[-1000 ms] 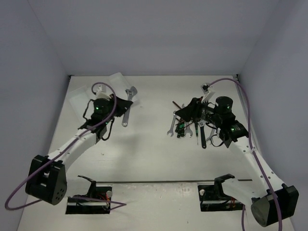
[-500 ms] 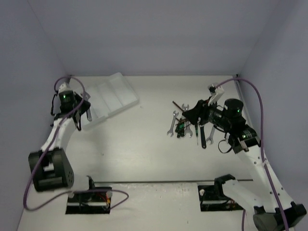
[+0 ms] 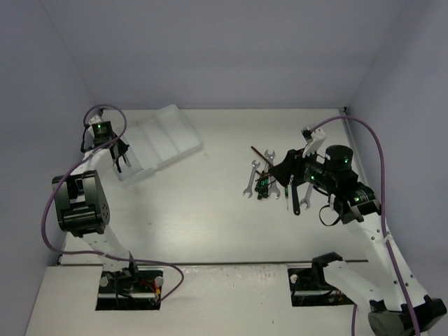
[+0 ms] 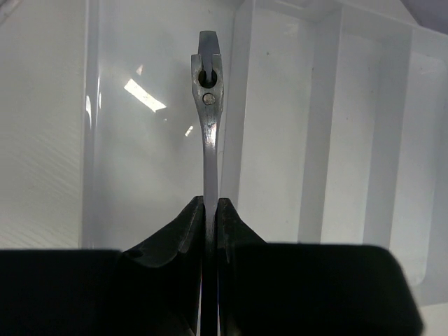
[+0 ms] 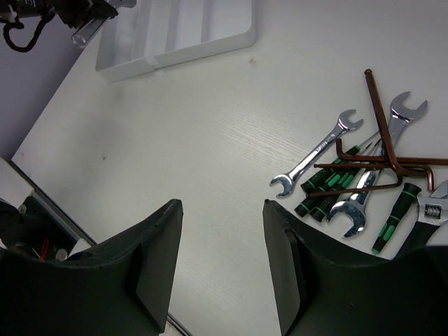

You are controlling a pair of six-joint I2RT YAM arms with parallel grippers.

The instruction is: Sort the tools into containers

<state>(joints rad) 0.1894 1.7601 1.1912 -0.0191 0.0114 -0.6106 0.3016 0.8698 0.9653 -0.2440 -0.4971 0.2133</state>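
- Top view: the left tool is hanging over the near-left end of the white tray. Its load is too small to make out here. The right tool is hovering over the middle of the tool pile.
- Top view is the only one giving the full layout: tray far left, pile well apart on the right.
- Left wrist: the jaws are clamping hard on the shank of a silver wrench. It is showing edge-on, with its head pointing away over the compartment at the left side of this view, just beside a divider.
- The silver wrench is steel, so I'm reading it as stiff, fairly heavy and slick. The mid-shank pinch looks right, but I can't tell how high it is above the tray floor.
- Right wrist: the jaws are standing roughly half open and gripping nothing, with bare desk between them.
- This view is resolving the pile: an open-end wrench lying clear on the left, then crossed hex keys over green-marked screwdrivers.
- The open-end wrench looks easiest to take across its flat shank. The hex keys are thin and interlocked, so they are likely snagging neighbours.
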